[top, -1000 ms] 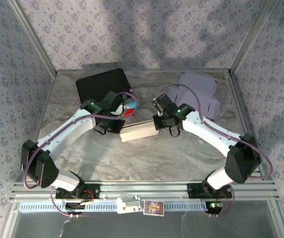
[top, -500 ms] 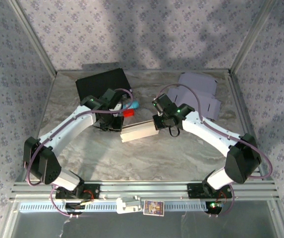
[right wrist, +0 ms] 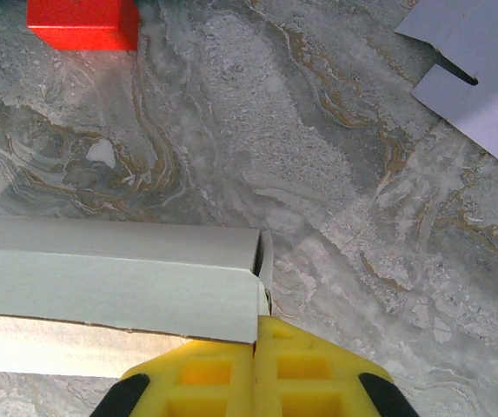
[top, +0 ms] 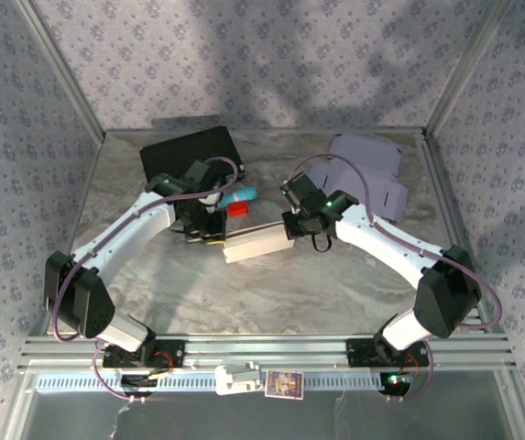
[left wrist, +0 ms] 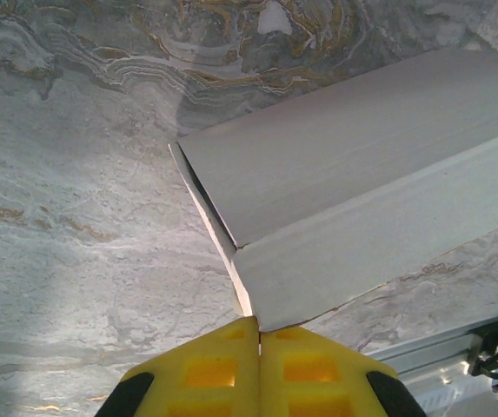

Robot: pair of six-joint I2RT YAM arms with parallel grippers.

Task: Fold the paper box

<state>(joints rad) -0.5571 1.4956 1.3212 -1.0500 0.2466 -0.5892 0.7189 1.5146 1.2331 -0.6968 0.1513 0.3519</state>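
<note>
The paper box (top: 257,243) lies on the marble table, a long pale carton folded into shape. My left gripper (top: 214,240) is at its left end and my right gripper (top: 291,234) at its right end. In the left wrist view the yellow fingertips (left wrist: 260,334) are shut together and touch the lower corner of the box (left wrist: 361,200), where a thin end flap stands slightly open. Seen from the right wrist, the shut tips (right wrist: 257,352) press against the box (right wrist: 118,282) at its end corner, beside a narrow flap.
A red block (top: 236,209) (right wrist: 83,23) and a light-blue object (top: 244,194) lie just behind the box. A black flat item (top: 189,156) sits at the back left. A flat lavender cardboard blank (top: 367,170) (right wrist: 483,78) lies at the back right. Metal frame posts border the table.
My left gripper has turned at the box's left end, uncovering more of the red and blue things. The right arm and the box have hardly moved.
</note>
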